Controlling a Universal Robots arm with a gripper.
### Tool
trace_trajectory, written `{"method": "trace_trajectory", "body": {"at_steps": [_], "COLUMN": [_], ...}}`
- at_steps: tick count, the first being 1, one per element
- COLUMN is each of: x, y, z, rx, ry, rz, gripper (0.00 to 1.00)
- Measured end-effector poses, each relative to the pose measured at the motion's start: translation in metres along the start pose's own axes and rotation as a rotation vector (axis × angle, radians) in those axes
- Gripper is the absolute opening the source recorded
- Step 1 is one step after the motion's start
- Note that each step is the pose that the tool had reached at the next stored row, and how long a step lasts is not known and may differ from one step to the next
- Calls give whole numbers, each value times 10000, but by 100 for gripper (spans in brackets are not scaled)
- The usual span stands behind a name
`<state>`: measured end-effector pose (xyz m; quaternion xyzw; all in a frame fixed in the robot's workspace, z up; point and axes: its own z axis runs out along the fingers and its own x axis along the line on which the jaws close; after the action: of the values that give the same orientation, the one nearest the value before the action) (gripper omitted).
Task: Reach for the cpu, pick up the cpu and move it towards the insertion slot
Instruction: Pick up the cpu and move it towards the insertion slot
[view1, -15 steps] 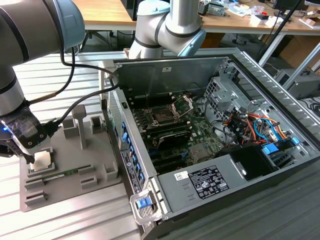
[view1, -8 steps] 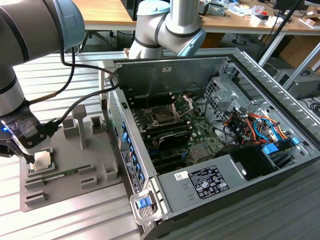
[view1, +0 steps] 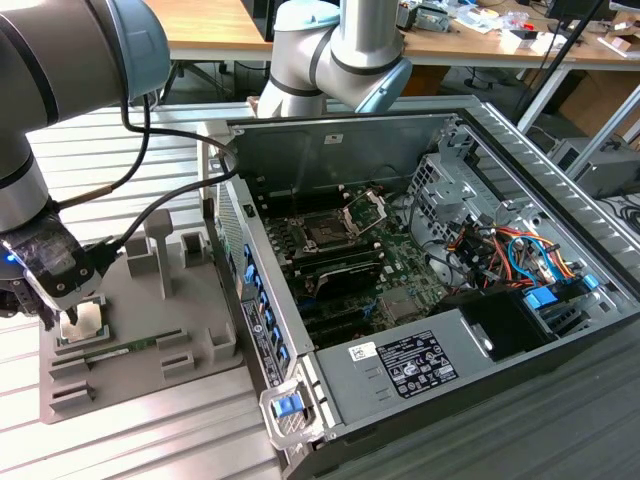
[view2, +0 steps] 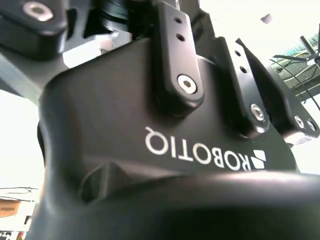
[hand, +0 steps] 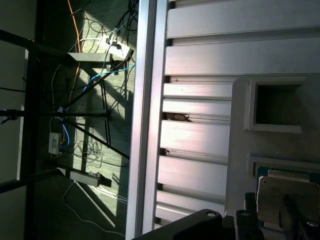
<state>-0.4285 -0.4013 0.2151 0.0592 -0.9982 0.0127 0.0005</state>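
The cpu (view1: 88, 317) is a thin pale square chip lying flat in a recess of the grey plastic tray (view1: 190, 310) at the exterior view's left. My gripper (view1: 60, 318) hangs low over the tray, right at the chip's edge. In the first wrist view the cpu (hand: 272, 192) shows through the gap between the two dark fingers (hand: 249, 220), so my gripper (hand: 272, 224) is open just above it. The insertion slot (view1: 325, 232) is the square socket on the green motherboard inside the open computer case, its metal load plate (view1: 366, 210) swung up.
A green memory stick (view1: 120, 350) lies in the tray beside the chip, and grey posts (view1: 160, 250) stand up from the tray. The case wall (view1: 255, 300) rises between tray and motherboard. Cables (view1: 500, 250) and a drive cage crowd the case's far side.
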Motion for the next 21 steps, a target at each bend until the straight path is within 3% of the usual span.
{"method": "trace_trajectory", "body": {"at_steps": [3, 4, 6, 7, 21], "x": [0, 0, -1, -1, -5], "y": [0, 0, 0, 0, 0], "z": [1, 0, 1, 1, 7], "rx": [0, 0, 0, 0, -1], "ry": [0, 1, 0, 0, -4], "rz": [0, 1, 0, 0, 0], "gripper": [36, 42, 44, 50, 50]}}
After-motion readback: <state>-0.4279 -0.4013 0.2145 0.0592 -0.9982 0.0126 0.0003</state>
